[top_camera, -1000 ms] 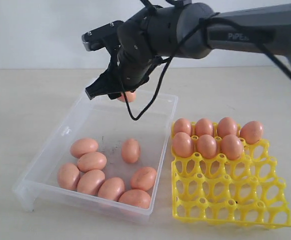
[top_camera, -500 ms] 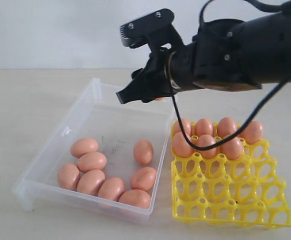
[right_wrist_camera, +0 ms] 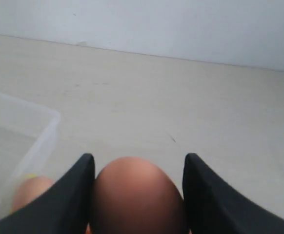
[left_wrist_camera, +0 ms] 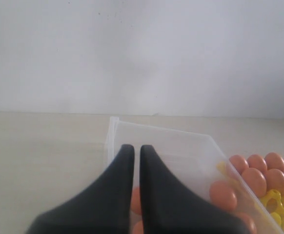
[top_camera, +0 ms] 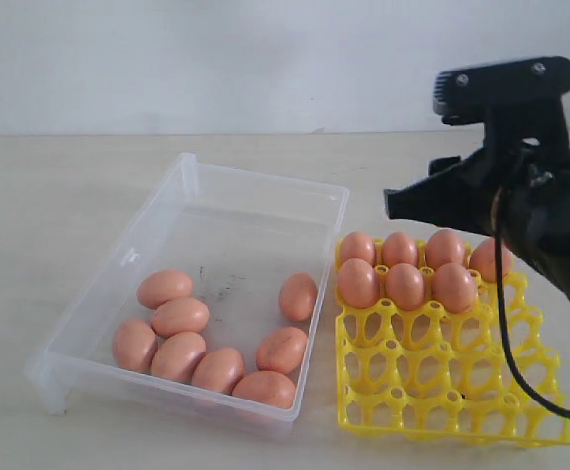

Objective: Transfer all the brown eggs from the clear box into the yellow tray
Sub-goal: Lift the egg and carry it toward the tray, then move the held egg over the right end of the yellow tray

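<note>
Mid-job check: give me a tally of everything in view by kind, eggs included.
Clear rectangular plastic box: 1
Yellow lattice plastic egg tray: 1
Smooth brown oval eggs: 16 (8 in box, 7 in tray, 1 in right pincer)
Total: 18

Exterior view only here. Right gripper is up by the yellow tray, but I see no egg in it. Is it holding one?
Observer: Yes. The right wrist view shows a brown egg clamped in the right gripper.
Operator: And the left gripper? It's not in my frame.
Observer: In the left wrist view, the left gripper is shut and empty, with the clear box beyond its tips.
</note>
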You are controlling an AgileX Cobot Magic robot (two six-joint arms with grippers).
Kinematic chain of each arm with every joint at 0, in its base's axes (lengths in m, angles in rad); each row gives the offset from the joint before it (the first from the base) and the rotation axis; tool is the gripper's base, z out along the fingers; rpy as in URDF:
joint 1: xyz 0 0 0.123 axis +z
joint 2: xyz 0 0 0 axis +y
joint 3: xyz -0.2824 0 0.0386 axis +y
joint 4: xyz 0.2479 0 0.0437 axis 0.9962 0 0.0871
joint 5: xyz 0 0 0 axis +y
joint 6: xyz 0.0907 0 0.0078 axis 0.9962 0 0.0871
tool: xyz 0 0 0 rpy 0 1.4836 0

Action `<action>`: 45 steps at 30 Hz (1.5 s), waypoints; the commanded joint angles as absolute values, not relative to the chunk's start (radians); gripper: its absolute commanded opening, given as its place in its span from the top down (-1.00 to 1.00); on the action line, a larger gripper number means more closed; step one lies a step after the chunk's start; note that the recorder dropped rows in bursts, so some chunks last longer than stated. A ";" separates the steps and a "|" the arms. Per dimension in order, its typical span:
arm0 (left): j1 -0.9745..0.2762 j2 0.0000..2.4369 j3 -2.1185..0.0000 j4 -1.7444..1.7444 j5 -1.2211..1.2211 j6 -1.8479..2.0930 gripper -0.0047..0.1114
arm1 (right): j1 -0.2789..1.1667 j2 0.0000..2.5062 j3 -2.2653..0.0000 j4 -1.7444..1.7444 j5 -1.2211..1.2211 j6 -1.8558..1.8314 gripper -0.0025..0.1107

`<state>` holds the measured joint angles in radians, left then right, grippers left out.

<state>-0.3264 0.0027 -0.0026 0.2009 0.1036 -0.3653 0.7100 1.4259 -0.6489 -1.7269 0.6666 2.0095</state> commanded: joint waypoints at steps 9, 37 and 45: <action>-0.334 0.000 0.000 0.199 0.098 -0.373 0.85 | 0.708 1.405 -0.458 -1.744 0.845 2.093 0.96; -0.334 0.000 0.000 0.199 0.098 -0.373 0.85 | 0.708 1.129 -0.617 -1.744 -0.737 2.093 0.96; -0.334 0.000 0.000 0.199 0.098 -0.373 0.85 | 0.708 1.069 -0.689 -1.744 0.000 1.879 0.96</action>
<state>-0.3264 0.0027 -0.0026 0.2009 0.1036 -0.3653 0.7100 1.0979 -0.6648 -1.7536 -0.3190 1.9586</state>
